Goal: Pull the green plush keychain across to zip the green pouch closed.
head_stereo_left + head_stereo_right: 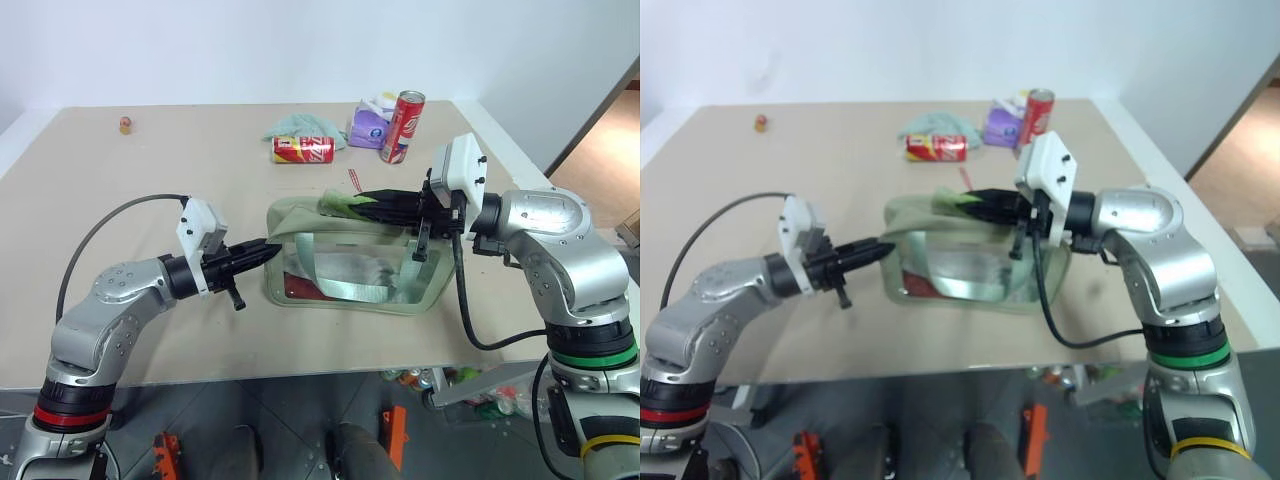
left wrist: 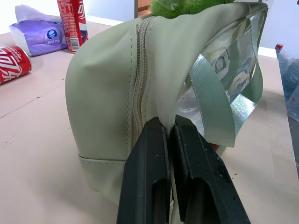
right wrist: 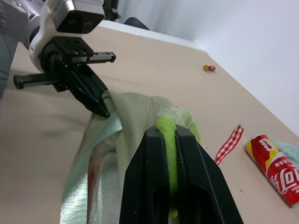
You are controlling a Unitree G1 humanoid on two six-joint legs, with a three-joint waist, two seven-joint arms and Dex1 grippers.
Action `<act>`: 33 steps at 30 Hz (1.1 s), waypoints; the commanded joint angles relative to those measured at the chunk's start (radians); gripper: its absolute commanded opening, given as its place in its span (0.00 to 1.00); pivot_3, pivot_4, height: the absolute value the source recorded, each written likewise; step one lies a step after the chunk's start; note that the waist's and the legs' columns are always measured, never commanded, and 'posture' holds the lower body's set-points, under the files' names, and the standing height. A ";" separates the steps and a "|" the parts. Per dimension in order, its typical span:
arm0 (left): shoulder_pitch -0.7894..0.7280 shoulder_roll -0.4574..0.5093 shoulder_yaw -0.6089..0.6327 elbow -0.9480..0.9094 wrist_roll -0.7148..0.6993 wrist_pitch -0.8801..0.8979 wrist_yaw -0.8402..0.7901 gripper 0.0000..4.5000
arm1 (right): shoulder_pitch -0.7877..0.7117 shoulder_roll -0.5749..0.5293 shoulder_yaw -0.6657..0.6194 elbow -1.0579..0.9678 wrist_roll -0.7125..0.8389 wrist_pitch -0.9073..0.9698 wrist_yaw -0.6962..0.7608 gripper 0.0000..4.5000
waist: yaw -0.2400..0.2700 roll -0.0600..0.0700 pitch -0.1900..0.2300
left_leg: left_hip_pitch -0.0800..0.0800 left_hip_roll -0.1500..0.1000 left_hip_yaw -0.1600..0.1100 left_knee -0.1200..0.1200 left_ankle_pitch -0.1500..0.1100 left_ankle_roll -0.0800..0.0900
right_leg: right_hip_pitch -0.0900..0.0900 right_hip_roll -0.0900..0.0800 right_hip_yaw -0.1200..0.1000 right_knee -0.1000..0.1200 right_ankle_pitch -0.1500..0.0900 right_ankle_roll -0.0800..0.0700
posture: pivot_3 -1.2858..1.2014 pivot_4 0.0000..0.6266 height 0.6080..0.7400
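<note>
Your right gripper (image 3: 170, 140) is clamped on the green plush keychain (image 3: 164, 128) atop the green pouch (image 1: 300, 225) near the table's (image 1: 150, 200) front edge, left gripper (image 2: 170, 135) pinching its end; pulling risks the fuzzy plush slipping free.

At the bench's (image 1: 150, 330) far side — an upright red can (image 1: 402, 126), a toppled red can (image 1: 303, 149), purple packet (image 1: 368, 127), teal cloth (image 1: 300, 125).

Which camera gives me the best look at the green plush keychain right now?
The right wrist view: the green plush keychain sits pinched between the right pincer's fingers. The head views show a small green patch at that pincer's tips atop the green pouch; the left wrist view shows a fuzzy scrap.
</note>
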 commanded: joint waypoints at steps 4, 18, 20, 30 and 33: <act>-0.031 -0.007 0.025 0.003 0.025 -0.032 0.035 0.00 | -0.030 -0.019 -0.055 -0.003 -0.019 -0.080 -0.008 0.00 | 0.000 0.000 0.000 | 0.000 0.000 0.000 0.000 0.000 0.000 | 0.000 0.000 0.000 0.000 0.000 0.000 | 0.52 0.24 1.00; -0.118 -0.084 0.034 0.066 0.116 -0.110 0.168 0.00 | -0.162 -0.065 -0.095 0.224 -0.140 -0.309 -0.026 0.00 | 0.000 0.000 0.000 | -0.001 0.000 0.000 -0.001 -0.001 0.000 | -0.001 0.000 0.000 0.000 -0.001 -0.001 | 0.52 0.24 1.00; -0.110 -0.088 0.032 0.069 0.125 -0.108 0.179 0.00 | -0.155 -0.071 -0.099 0.233 -0.145 -0.321 -0.024 0.00 | 0.000 0.000 0.000 | -0.002 0.000 0.000 -0.001 -0.001 0.000 | -0.001 0.000 0.000 0.000 -0.001 -0.001 | 0.52 0.24 1.00; -0.101 -0.101 0.056 0.110 0.171 -0.128 0.246 0.00 | -0.117 -0.139 -0.158 0.285 -0.175 -0.349 -0.071 0.00 | 0.001 0.000 0.000 | -0.001 -0.001 0.000 0.000 -0.001 0.000 | -0.001 -0.001 0.000 0.000 -0.001 0.000 | 0.52 0.24 1.00; -0.109 -0.104 0.056 0.126 0.178 -0.140 0.254 0.00 | -0.121 -0.154 -0.172 0.310 -0.189 -0.363 -0.091 0.00 | 0.000 0.000 0.000 | -0.001 -0.001 0.001 0.000 -0.001 0.000 | -0.001 -0.001 0.000 0.000 0.000 0.000 | 0.52 0.24 1.00</act>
